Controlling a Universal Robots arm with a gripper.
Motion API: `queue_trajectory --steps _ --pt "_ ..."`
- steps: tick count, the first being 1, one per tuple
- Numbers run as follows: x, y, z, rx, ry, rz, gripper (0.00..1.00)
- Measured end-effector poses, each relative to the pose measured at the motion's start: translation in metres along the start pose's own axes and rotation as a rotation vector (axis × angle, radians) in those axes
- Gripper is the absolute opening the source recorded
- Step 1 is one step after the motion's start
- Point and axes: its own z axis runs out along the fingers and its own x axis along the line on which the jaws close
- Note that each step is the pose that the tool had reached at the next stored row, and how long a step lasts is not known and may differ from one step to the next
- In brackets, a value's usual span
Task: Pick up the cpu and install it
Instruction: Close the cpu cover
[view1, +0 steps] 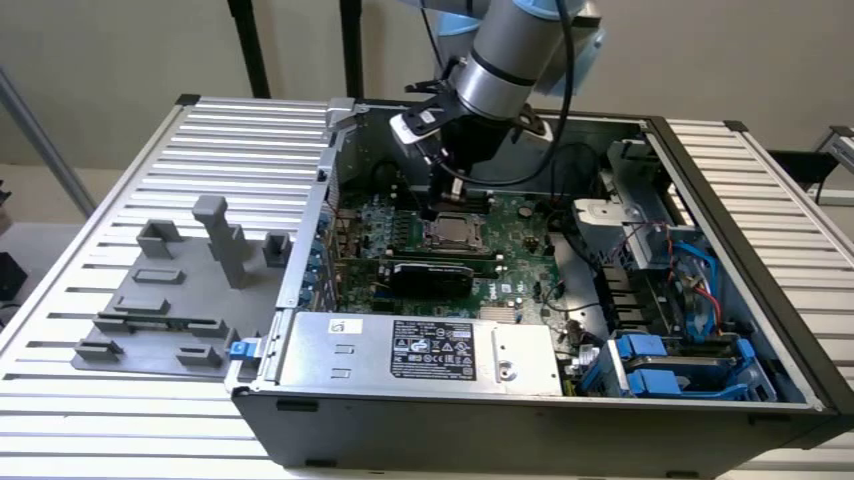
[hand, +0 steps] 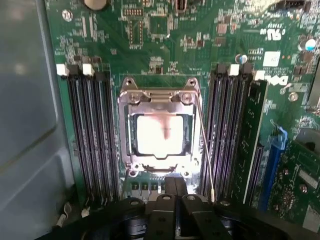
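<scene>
At the exterior view's left, the grey fixture plate (view1: 160, 310) with its upright blocks sat on the slatted table (view1: 107, 420), well apart from the work. Further across stood the open computer case (view1: 534, 430), with its power supply (view1: 427, 350) along the near wall and the green motherboard (view1: 514, 265) lying flat inside. The arm leaned in over the case's far wall, and the gripper (view1: 447, 200) hung just over the CPU socket (view1: 455, 228) — nearer to it than to anything else in the case. The blue-tabbed drive bays (view1: 681, 360) sat at the exterior view's right, away from the gripper.

In the wrist view the cpu (hand: 159, 134) lay flat inside the socket's metal frame (hand: 125, 125), its shiny top glaring, between two banks of black memory slots (hand: 92, 135). It sat apart from the gripper, just ahead of the tip and roughly in line with it. Being square, it offered no long axis to line up on. A thin wire lever (hand: 204, 150) ran along one side of the frame, and whether it was latched could not be told. The gripper had no hold on the cpu — the chip rested in the socket by itself. The gripper was closed. Judged from how it lay, the chip looked already placed in its seat.
</scene>
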Motion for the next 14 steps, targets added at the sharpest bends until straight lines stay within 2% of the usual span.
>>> queue_trajectory --steps 4,9,12,14 --pt "0.000 -0.0151 0.0052 0.0071 0.0000 0.000 0.11" --pt "-0.001 -0.0292 0.0079 0.0074 0.0048 -0.001 0.11" --pt "-0.002 -0.0339 0.0088 0.0074 0.0079 -0.002 0.11" --pt "-0.002 -0.0364 0.0068 0.0074 0.0133 -0.003 0.11"
